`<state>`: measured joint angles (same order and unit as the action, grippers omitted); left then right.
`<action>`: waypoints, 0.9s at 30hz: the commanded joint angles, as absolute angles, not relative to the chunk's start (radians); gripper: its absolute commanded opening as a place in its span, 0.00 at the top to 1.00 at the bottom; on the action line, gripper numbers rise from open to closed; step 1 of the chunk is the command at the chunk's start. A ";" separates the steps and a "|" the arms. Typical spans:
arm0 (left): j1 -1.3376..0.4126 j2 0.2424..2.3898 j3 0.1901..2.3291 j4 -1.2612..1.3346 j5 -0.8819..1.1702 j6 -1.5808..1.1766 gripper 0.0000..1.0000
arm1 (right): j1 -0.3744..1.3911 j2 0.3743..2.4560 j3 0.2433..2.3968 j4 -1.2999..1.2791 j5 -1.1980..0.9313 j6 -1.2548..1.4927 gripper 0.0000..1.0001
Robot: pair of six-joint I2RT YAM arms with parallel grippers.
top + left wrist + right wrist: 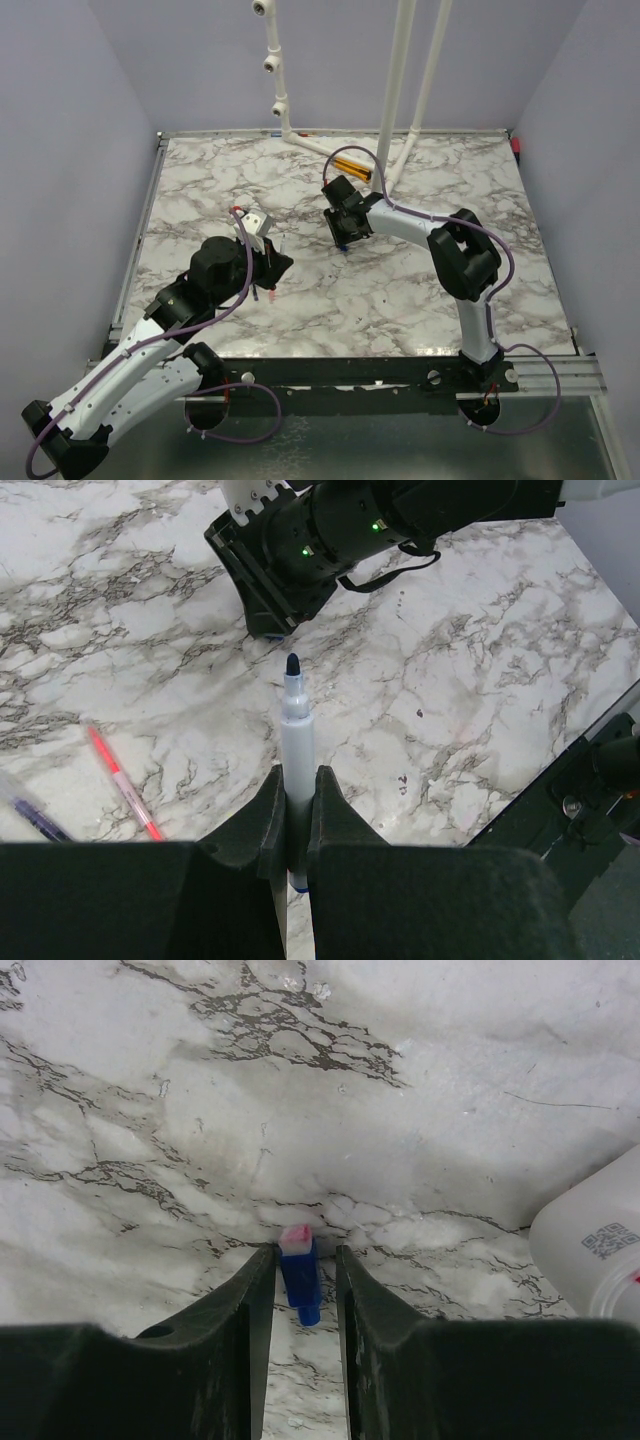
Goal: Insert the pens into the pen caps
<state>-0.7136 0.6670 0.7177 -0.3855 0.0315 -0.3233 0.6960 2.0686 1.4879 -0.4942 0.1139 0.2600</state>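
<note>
Capping setup: blue pen (295, 730) held, blue cap (299, 1272) straddled.
From above, both arms bend inward over the table (400, 290), with the left gripper (272, 262) and right gripper (343, 238) near each other. Left wrist view: jaws clenched on the pen's barrel, tip aimed toward the right gripper, probably for capping. Right wrist view: jaws apart around the cap on the marble, not pinching it.

The white, grey-veined marble-patterned worktop (400, 290) looks smooth, with a soft sheen. The slim blue-tipped pen with a pale translucent plastic barrel (296, 730) is glossy, and the small blue plastic cap (298, 1272) is smooth and shiny. The thin pink-red plastic pen (122, 783) looks slick too. The black jaws look matt and slightly grainy. The upright white plastic pipes (398, 80) look smooth.
</note>
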 commanded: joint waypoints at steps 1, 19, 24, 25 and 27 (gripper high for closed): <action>-0.712 0.666 0.719 -0.387 0.007 -0.308 1.00 | 0.684 2.106 1.497 -0.489 0.098 0.258 0.69; -0.711 0.695 0.718 -0.387 0.023 -0.321 1.00 | 0.687 1.924 1.455 -0.499 0.066 0.276 1.00; -0.712 0.681 0.709 -0.360 0.094 -0.338 1.00 | 0.695 1.757 1.360 -0.456 0.012 0.312 0.99; -0.712 0.679 0.707 -0.354 0.108 -0.340 1.00 | 0.698 1.716 1.339 -0.446 0.008 0.317 1.00; -0.712 0.677 0.707 -0.340 0.143 -0.343 1.00 | 0.705 1.635 1.288 -0.419 -0.030 0.335 1.00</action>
<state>-0.7136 0.6918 0.7174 -0.3820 0.0624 -0.3328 0.6975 1.7798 1.3609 -0.4816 0.0475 0.2794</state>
